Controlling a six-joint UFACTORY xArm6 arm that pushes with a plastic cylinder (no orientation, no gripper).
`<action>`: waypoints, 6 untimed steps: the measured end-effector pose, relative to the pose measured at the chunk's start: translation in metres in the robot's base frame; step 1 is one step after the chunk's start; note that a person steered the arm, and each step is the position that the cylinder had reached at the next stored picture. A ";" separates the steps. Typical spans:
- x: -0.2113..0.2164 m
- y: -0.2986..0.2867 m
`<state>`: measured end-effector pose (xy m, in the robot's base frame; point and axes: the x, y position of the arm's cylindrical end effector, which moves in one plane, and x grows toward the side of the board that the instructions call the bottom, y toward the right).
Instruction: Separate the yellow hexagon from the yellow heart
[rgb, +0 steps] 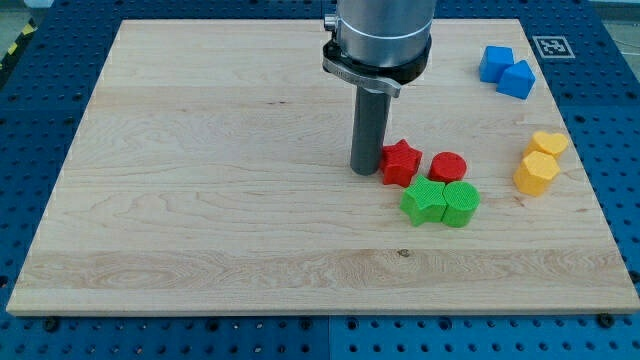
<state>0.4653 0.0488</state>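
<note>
yellow hexagon (535, 174), yellow heart (548, 143), red star (401, 162), pale wooden board (200, 180)

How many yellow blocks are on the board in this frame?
2. The yellow heart and the yellow hexagon sit touching near the view's right edge, heart above hexagon. None seem hidden. My tip is well to their left, beside the red star.

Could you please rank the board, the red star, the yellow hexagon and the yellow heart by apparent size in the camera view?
1. Board, by far the largest.
2. Yellow hexagon.
3. Red star, close to the hexagon; unsure.
4. Yellow heart, smallest, though it sits farther back.
My tip is just left of the star.
</note>
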 end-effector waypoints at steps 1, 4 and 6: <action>0.001 0.015; -0.043 0.012; -0.045 0.070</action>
<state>0.4206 0.1191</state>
